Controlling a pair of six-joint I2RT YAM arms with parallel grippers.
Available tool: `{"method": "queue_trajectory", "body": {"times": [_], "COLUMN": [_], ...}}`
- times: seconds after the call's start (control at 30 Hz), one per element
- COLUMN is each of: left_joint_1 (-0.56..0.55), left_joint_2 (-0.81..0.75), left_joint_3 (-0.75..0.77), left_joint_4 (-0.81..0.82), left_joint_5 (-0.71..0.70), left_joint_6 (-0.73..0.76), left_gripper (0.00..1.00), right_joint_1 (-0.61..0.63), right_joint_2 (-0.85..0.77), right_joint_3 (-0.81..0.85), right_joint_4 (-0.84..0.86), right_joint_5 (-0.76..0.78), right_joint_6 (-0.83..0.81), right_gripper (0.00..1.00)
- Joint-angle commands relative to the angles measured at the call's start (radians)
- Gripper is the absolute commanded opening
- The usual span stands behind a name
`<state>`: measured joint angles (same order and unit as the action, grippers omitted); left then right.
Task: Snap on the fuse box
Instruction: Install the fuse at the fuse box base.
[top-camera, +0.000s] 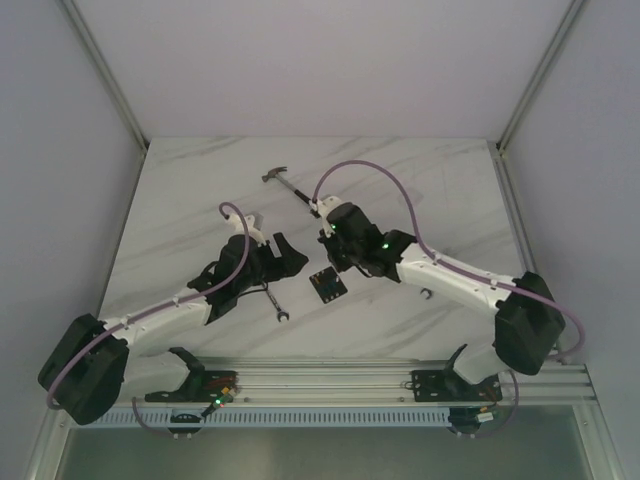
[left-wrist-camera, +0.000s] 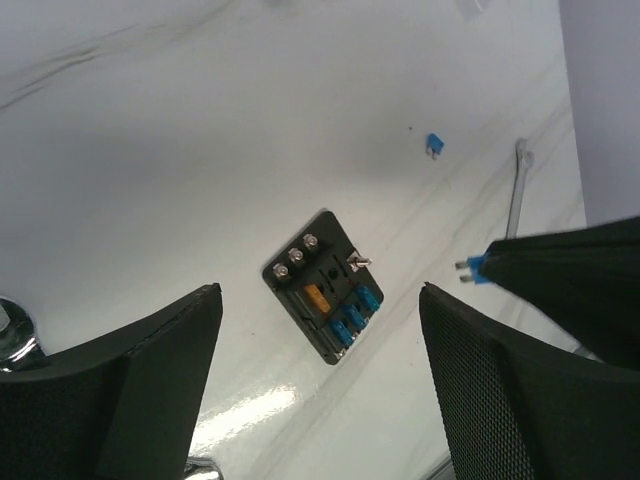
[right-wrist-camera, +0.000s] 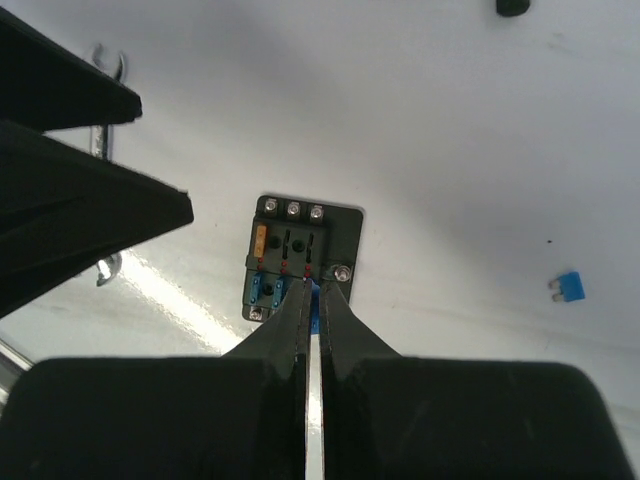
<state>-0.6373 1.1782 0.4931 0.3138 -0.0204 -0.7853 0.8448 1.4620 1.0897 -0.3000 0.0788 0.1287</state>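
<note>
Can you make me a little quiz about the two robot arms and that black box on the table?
1. Fill in the missing word: the right gripper is shut on a small ___ fuse.
2. True or false: the left gripper is shut.
3. Where is the fuse box? A: in the left gripper. B: flat on the table. C: in the right gripper.
Key: 1 blue; 2 false; 3 B.

blue fuse (left-wrist-camera: 472, 267) mostly hidden in right jaws, fuse box (right-wrist-camera: 300, 225) edge behind them, wrench (left-wrist-camera: 515, 190) partly hidden
</note>
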Motion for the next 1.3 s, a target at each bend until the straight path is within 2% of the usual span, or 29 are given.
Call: {"method": "queue_trajectory", "body": {"times": [0.0, 0.37, 0.73, 1.27], "left_joint_1": [0.036, 0.066, 0.085, 0.088], "left_joint_2": [0.021, 0.042, 0.014, -0.044], "left_joint_3": [-0.019, -0.043, -0.065, -0.091], "left_joint_4": [-0.009, -0.009, -0.043, -0.095], "left_joint_5": [0.025, 0.031, -0.014, -0.079], "left_joint_6": [-0.075, -0.114, -0.134, -0.149], "left_gripper": [0.90, 1.00, 1.00, 1.00], "right_joint_1": [0.047, 0.150, 0.169, 0.169], "right_joint_2": [0.059, 0.243, 0.314, 0.348], "right_joint_3": [0.047, 0.097, 0.114, 0.126], "right_joint_4": [-0.022, -0.026, -0.025, 0.011], "right_joint_5": [0.112, 0.214, 0.288, 0.315], "right_joint_6": [0.017, 0.034, 0.063, 0.095], "right_gripper": [0.00, 0.00, 0.00, 0.00]}}
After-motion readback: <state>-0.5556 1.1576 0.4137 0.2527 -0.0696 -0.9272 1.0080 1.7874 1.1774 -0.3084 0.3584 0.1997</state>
